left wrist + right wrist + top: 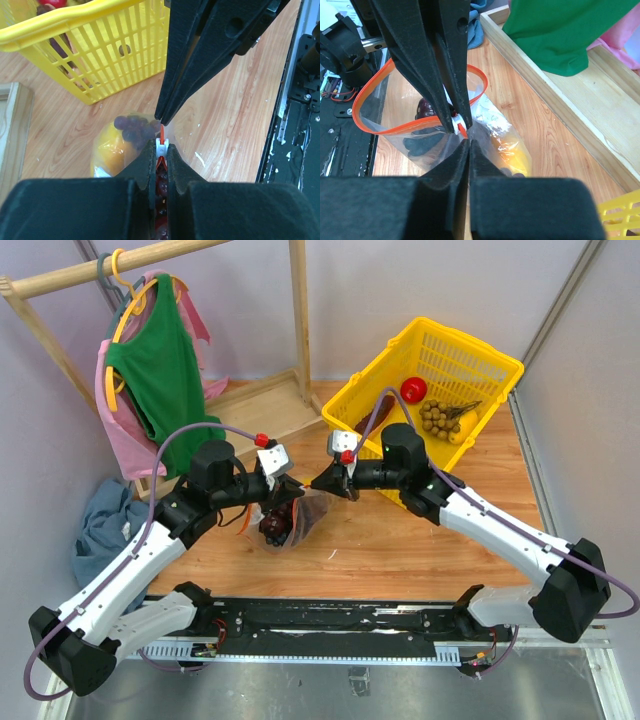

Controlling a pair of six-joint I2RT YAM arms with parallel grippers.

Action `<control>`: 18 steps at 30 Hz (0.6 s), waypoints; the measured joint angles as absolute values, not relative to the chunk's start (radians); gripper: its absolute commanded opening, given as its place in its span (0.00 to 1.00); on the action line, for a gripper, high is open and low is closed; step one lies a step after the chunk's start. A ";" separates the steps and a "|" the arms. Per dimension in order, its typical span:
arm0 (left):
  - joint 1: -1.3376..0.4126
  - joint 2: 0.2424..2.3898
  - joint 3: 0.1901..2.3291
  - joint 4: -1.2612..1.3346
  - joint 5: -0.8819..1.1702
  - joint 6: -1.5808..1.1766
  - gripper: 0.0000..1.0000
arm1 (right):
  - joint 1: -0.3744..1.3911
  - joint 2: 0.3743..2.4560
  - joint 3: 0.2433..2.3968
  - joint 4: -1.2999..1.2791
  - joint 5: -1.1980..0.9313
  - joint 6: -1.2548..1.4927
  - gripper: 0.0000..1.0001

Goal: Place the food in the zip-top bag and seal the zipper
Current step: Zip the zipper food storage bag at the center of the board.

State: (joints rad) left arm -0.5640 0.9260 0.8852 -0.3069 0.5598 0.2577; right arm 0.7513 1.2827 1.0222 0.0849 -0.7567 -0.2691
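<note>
The clear zip-top bag (292, 526) hangs between my two grippers above the wooden table. Through its plastic I see purple grapes (132, 128) and a yellow pepper (107, 153); a dark red piece (423, 108) lies deeper inside. The red-orange zipper (400, 125) gapes in a wide loop. My left gripper (161, 148) is shut on the zipper's white slider (458, 121) at one end of the mouth. Right beside it, my right gripper (470, 143) is shut on the zipper's red-orange end. Their tips almost touch (306, 484).
A yellow basket (455, 336) stands at the back right with a red round fruit (414, 390) and a brownish bunch (437, 417). A wooden rack with a green garment (160, 370) stands back left, a blue cloth (100, 525) to the left.
</note>
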 measured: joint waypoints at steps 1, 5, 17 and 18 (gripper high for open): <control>-0.564 0.927 0.889 -0.308 0.562 0.258 0.00 | 0.751 1.283 1.022 0.078 -0.761 -0.270 0.31; -0.564 0.927 0.894 -0.308 0.570 0.258 0.00 | 0.751 1.291 1.024 0.040 -0.788 -0.298 0.36; -0.564 0.938 0.896 -0.312 0.594 0.267 0.00 | 0.754 1.398 1.090 0.024 -0.805 -0.319 0.01; -0.564 0.937 0.896 -0.312 0.590 0.266 0.00 | 0.755 1.399 1.090 0.024 -0.807 -0.316 0.01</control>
State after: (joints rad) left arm -0.5636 0.9375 0.8963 -0.3119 0.5900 0.2665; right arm 0.7547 1.3991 1.0901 0.0238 -0.8066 -0.3161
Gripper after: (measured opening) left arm 0.080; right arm 0.024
